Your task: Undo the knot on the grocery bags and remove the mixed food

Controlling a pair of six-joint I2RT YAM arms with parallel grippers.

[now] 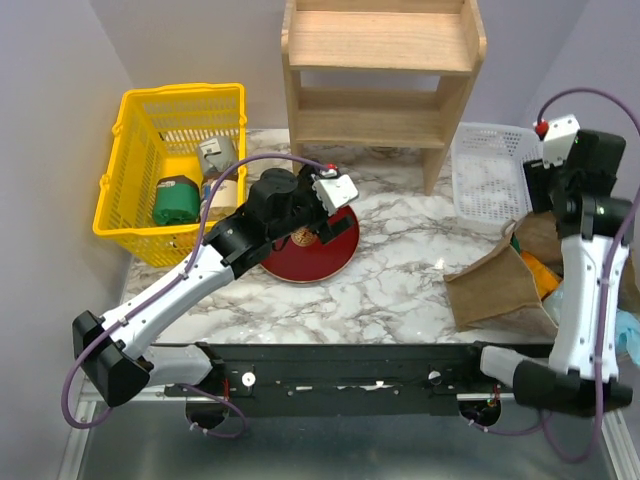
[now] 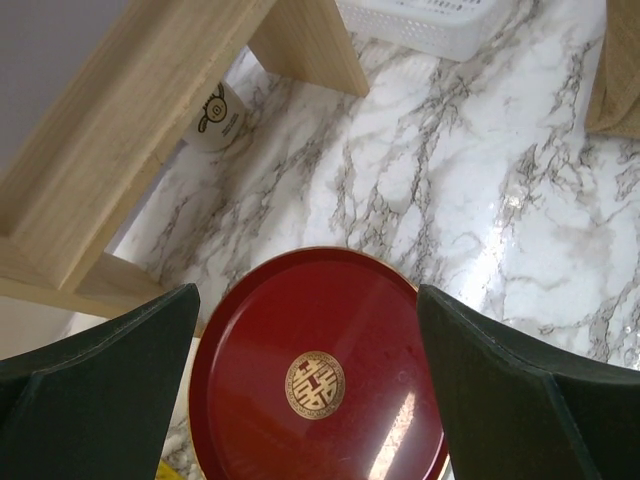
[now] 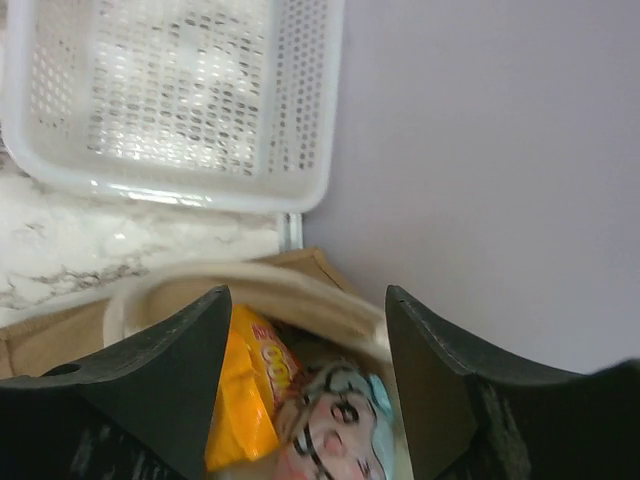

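The brown paper bag (image 1: 497,288) lies at the right of the table, mouth towards the right arm. A yellow-orange snack packet (image 3: 243,395) sits inside it beside the light-blue plastic bag (image 3: 345,430) printed with a cartoon face. The paper bag's beige handle (image 3: 262,283) arches over both. My right gripper (image 3: 305,300) hovers open just above the bag's mouth, holding nothing. In the top view the packet (image 1: 541,272) shows orange and a bit of blue plastic (image 1: 628,335) lies at the far right. My left gripper (image 2: 307,295) is open above the red plate (image 2: 316,380), empty.
A yellow basket (image 1: 130,150) holding jars and packs stands at the back left. A wooden shelf (image 1: 380,70) is at the back centre, with a white cup (image 2: 215,113) under it. The white mesh tray (image 1: 488,172) sits behind the paper bag.
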